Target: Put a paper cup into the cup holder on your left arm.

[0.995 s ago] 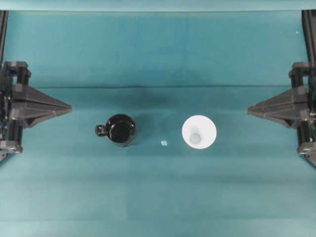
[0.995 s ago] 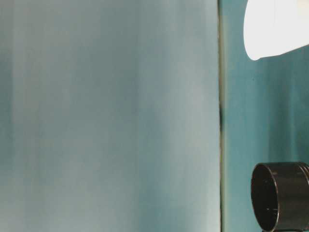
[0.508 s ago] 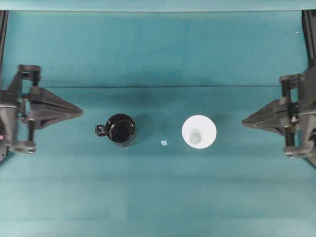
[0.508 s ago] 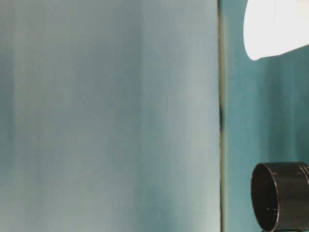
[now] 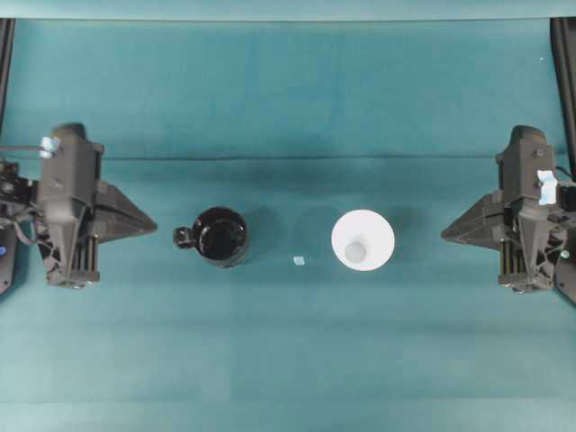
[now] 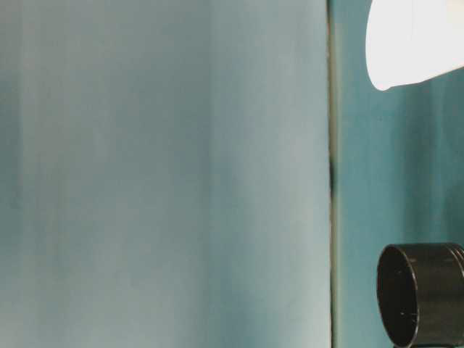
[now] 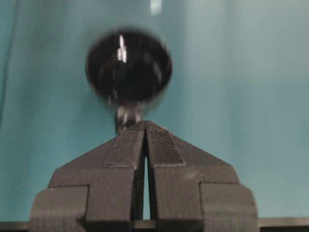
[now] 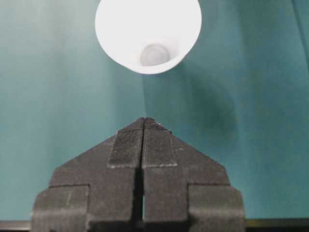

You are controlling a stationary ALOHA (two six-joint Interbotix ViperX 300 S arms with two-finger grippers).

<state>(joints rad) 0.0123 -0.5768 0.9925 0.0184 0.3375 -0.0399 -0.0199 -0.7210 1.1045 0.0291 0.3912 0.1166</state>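
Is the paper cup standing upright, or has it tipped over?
Upright. The overhead view shows the paper cup as a full round rim with its smaller base off-centre inside, mouth up, standing apart from the cup holder.

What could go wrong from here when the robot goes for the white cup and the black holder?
1. The right gripper is shut and aimed at the paper cup; if it stays shut, it may knock the light cup over.
2. The left gripper is shut just short of the cup holder handle and could nudge the holder away.
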